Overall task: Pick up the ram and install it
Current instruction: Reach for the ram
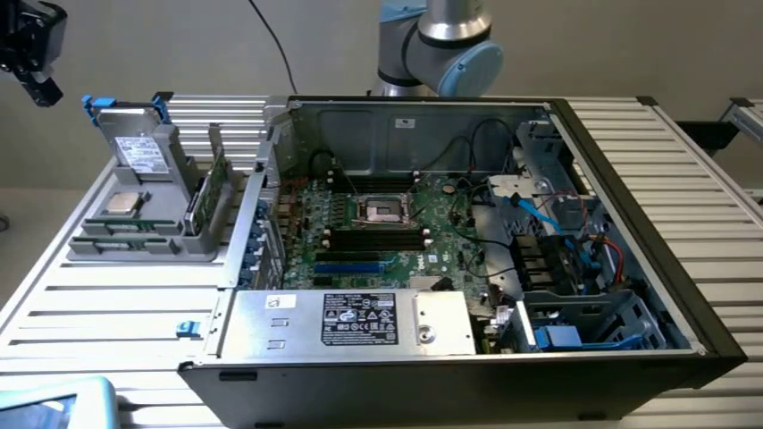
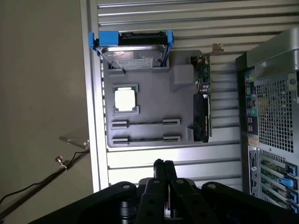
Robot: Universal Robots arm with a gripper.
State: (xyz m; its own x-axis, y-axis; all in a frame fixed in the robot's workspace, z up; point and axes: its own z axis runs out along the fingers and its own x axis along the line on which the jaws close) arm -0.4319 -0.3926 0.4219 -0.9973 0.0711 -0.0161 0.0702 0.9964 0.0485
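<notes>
The ram (image 2: 145,123) is a slim strip standing on edge in a slot of the grey holder (image 2: 154,93), with a second like strip (image 2: 145,139) beside it. From the exterior view the ram (image 1: 117,229) shows greenish at the holder's (image 1: 89,252) near end. My gripper (image 2: 163,163) hangs high over the slatted table, just off the holder's edge nearest the strips. Its fingers are pressed together with nothing between them. It appears as a black shape (image 1: 43,88) at the exterior view's upper left. The black motherboard slots (image 1: 375,238) lie inside the open computer case (image 1: 620,179).
The holder also carries a grey drive in a blue bracket (image 2: 133,51), a square silver processor (image 2: 125,99) and a green expansion card (image 2: 202,100) standing on edge. The case's rear panel (image 2: 273,116) rises close beside the holder. A power supply (image 1: 357,320) fills the case front.
</notes>
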